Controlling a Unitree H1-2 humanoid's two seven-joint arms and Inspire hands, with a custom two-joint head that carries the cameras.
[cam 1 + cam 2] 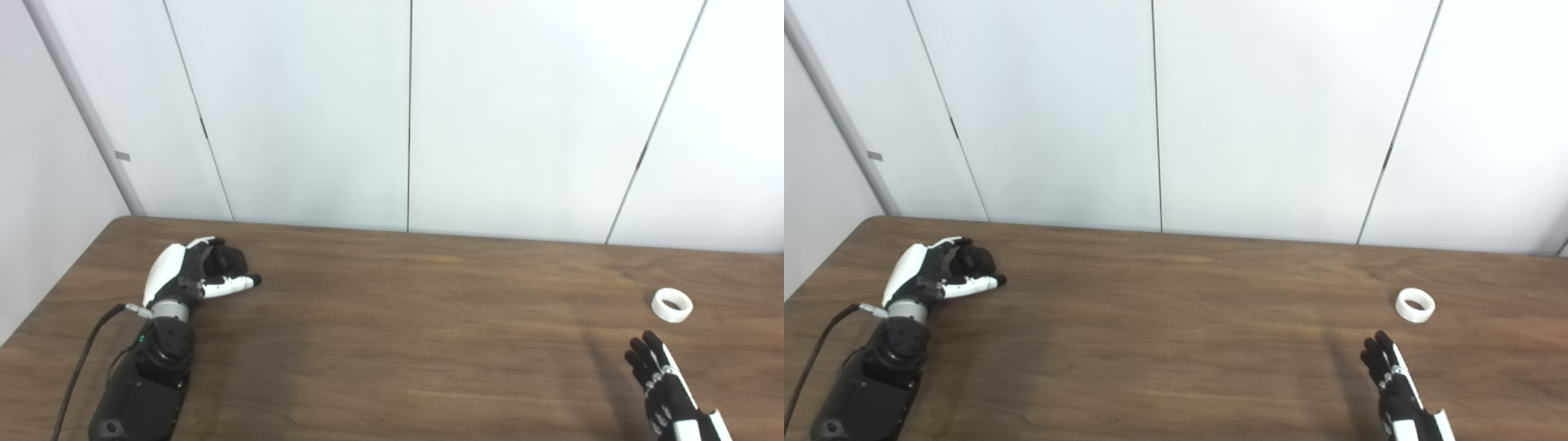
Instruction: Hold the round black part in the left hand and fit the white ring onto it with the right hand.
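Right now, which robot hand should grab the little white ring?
The right hand. It is open and close to the white ring, while the left hand is far across the table, curled around the round black part.

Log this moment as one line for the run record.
left hand: shut on round black part, at table's left | right hand: open, near white ring, not touching | white ring: flat on table | fit: not begun

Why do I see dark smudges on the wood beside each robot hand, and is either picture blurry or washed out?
Left eye view: soft shadows lie on the table right of the left hand and left of the right hand, so the light is diffuse. Right eye view: the same shadows; the white ring stays readable, not washed out. Both are slightly soft, with no strong glare.
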